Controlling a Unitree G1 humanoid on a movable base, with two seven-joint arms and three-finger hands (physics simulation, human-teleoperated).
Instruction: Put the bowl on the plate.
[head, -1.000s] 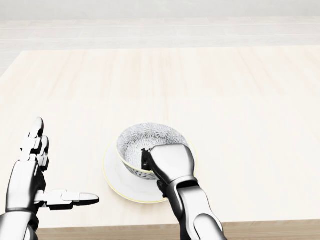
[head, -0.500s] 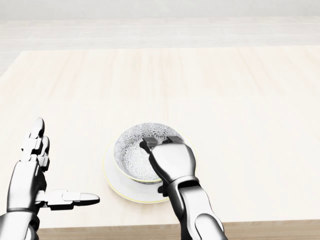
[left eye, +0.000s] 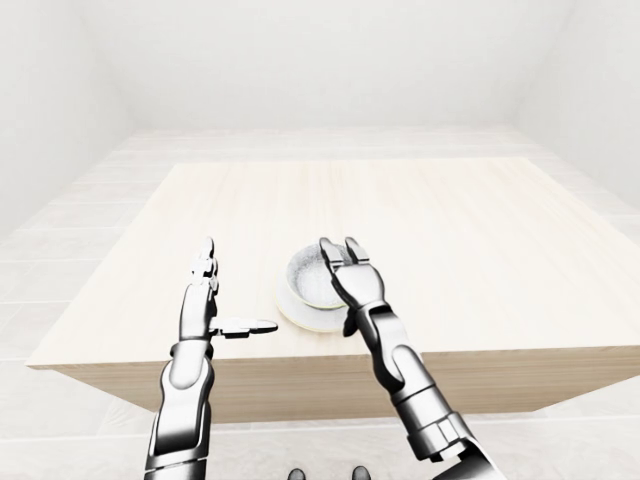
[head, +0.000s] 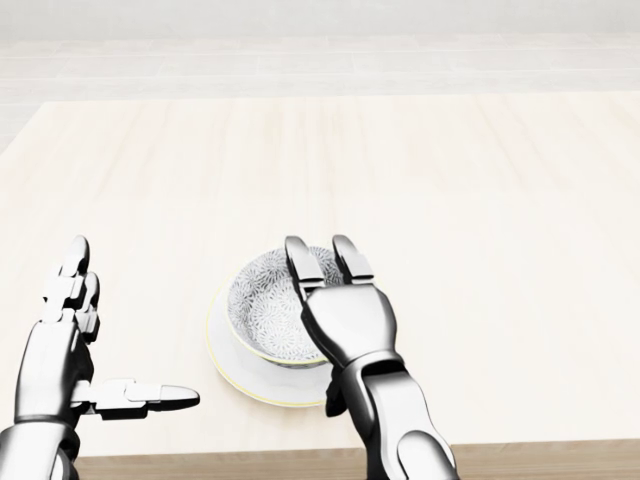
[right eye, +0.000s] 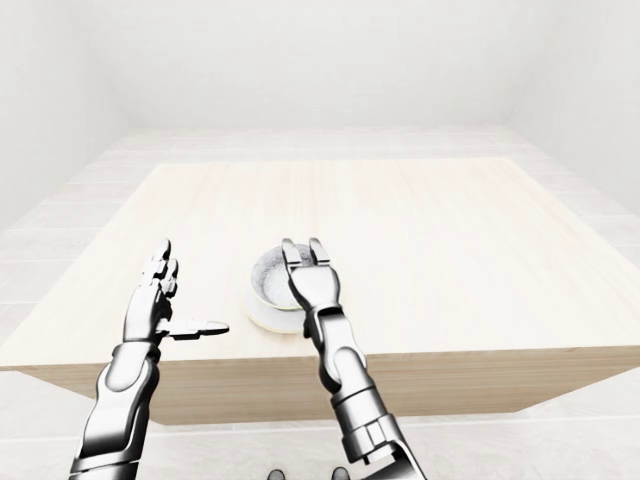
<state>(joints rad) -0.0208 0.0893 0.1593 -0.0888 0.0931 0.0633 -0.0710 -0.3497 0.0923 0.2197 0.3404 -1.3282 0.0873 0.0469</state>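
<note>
A patterned grey-and-white bowl (head: 262, 305) sits upright on a white plate (head: 225, 362) near the bottom edge of the table in the head view. My right hand (head: 322, 262) lies over the bowl's right side. Its fingers (head: 297, 258) are stretched out straight above the rim and hold nothing, so it is open. My left hand (head: 120, 340) is open to the left of the plate, fingers pointing up the view and thumb (head: 150, 397) pointing toward the plate, apart from it.
The pale wooden table (head: 450, 200) reaches far up and to both sides in the head view. Its near edge (left eye: 330, 365) runs just below the plate. A light tiled floor (left eye: 70, 230) surrounds the table.
My right hand's fingers, curled over the bowl's rim a second ago, have straightened and let go. The bowl has shifted slightly left on the plate. The left hand has not moved.
</note>
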